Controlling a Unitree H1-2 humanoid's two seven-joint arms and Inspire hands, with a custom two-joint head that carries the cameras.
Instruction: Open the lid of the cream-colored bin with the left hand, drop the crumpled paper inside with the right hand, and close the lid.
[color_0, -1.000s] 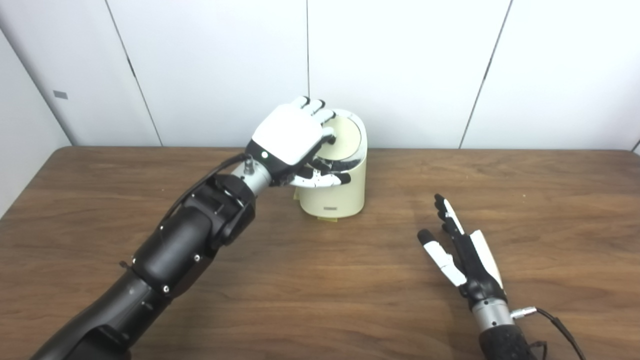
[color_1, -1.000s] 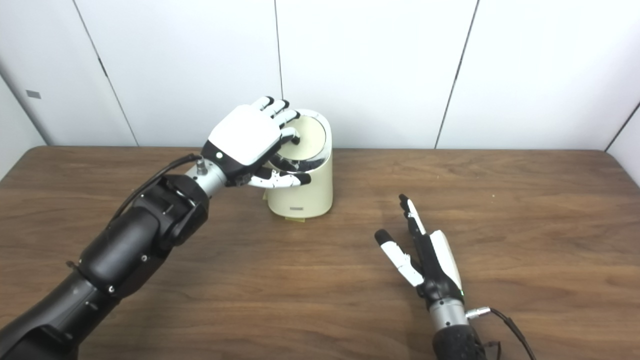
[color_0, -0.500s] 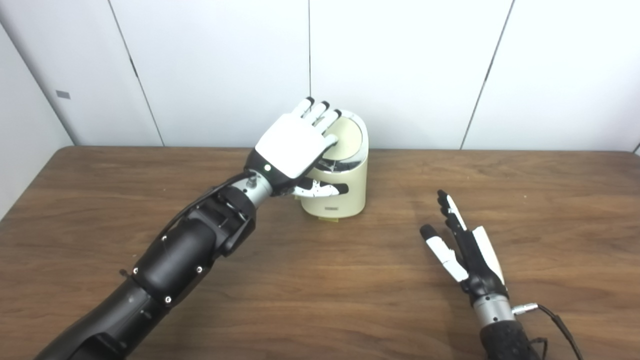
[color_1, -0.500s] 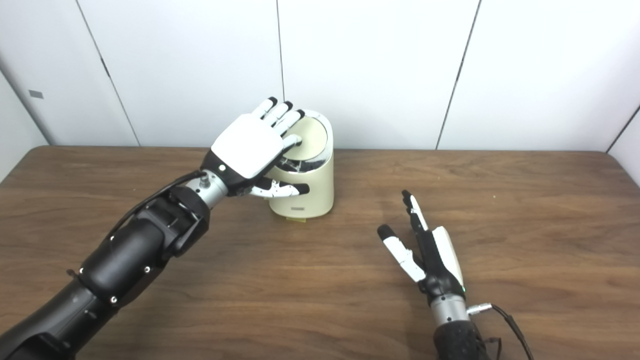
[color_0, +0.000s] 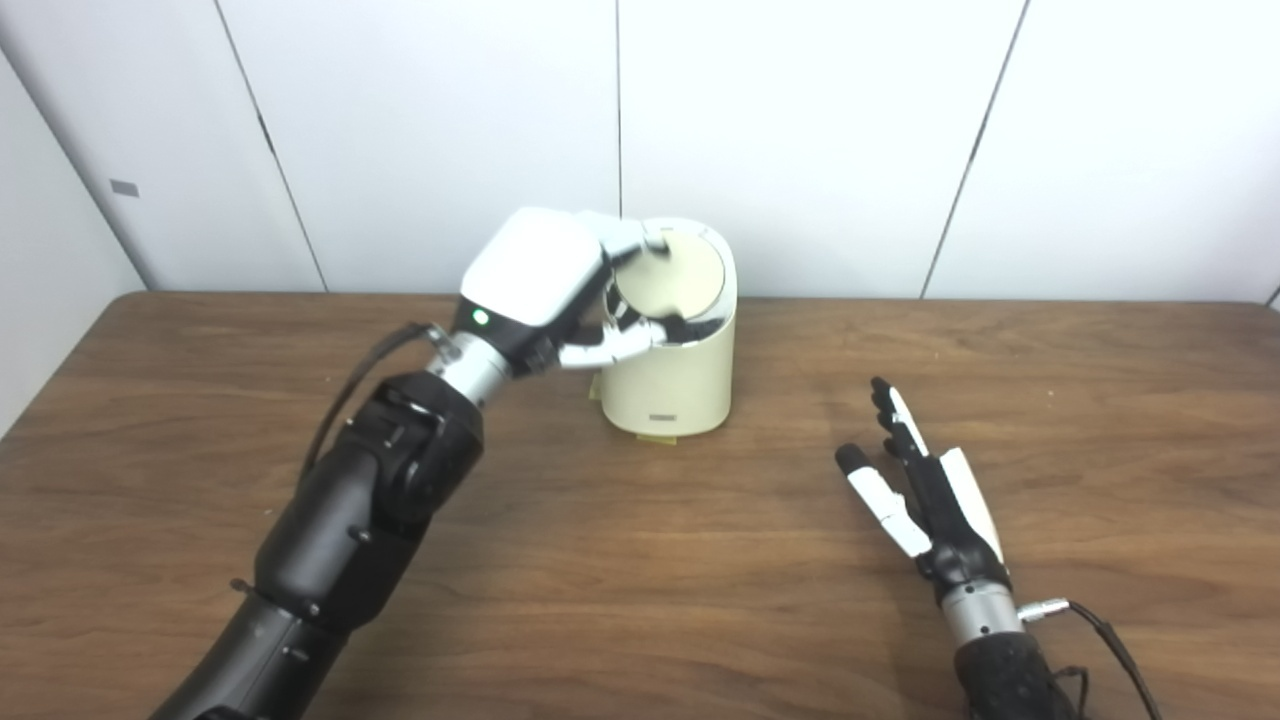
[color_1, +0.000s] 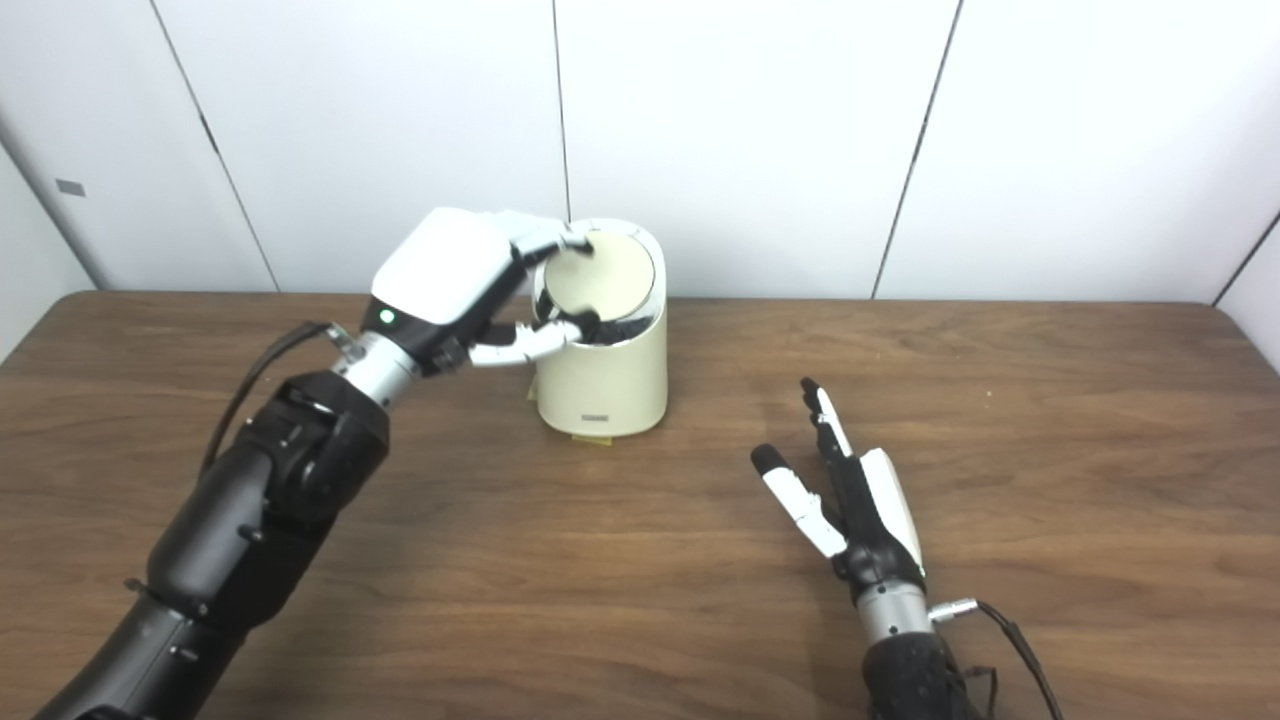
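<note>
Over the shut lid (color_0: 668, 275) of the bin (color_0: 672, 385), whose label (color_0: 661, 415) is unreadable, left robot hand (color_0: 535, 275) is open; right robot hand (color_0: 925, 490) lies splayed.

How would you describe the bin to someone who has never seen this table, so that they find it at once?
Look at the brown wooden table and follow it to its far edge, near the white wall panels. There, a little left of centre, stands a small cream-colored bin, a rounded upright container with a round lid. It is the only container on the table, and the left hand reaches over its top.

place: lab or test room | cues: plain white wall panels (color_0: 800, 140), bare wooden table (color_0: 640, 560)
</note>
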